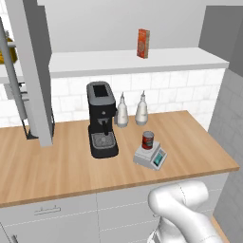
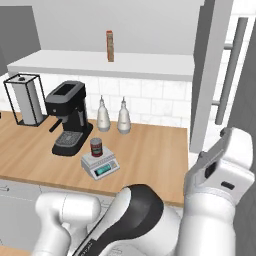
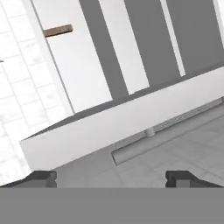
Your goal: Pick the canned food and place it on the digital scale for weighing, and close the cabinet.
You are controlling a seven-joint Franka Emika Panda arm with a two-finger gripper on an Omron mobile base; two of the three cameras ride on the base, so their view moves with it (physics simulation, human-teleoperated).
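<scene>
On the wooden worktop (image 1: 57,166), I saw the canned food (image 1: 147,140) standing upright on the digital scale (image 1: 150,157), its dark red body resting on the silver plate; the right base view gave the same pairing, tin (image 2: 96,147) on scale (image 2: 100,166). Just left of them sat the black coffee machine (image 1: 101,126), with two pale bottles (image 1: 122,111) behind, against the tiled wall. An orange-red box (image 1: 143,43) stood on the white shelf above. A wire paper towel holder (image 2: 26,100) showed at the far left of the right base view.

The cabinet (image 1: 34,71) had a door standing open, edge toward the left base camera, its long silver handle (image 1: 13,85) visible. From the right base view I noted the other door (image 2: 210,70), on the right, swung out, with my arm's white hand raised just in front of it.

Through the hand view, the tool (image 3: 111,179) faced the door edge and its bar handle (image 3: 170,135) close up. Both fingertips (image 3: 41,178) stood wide apart, nothing between them: the tool was open and empty.
</scene>
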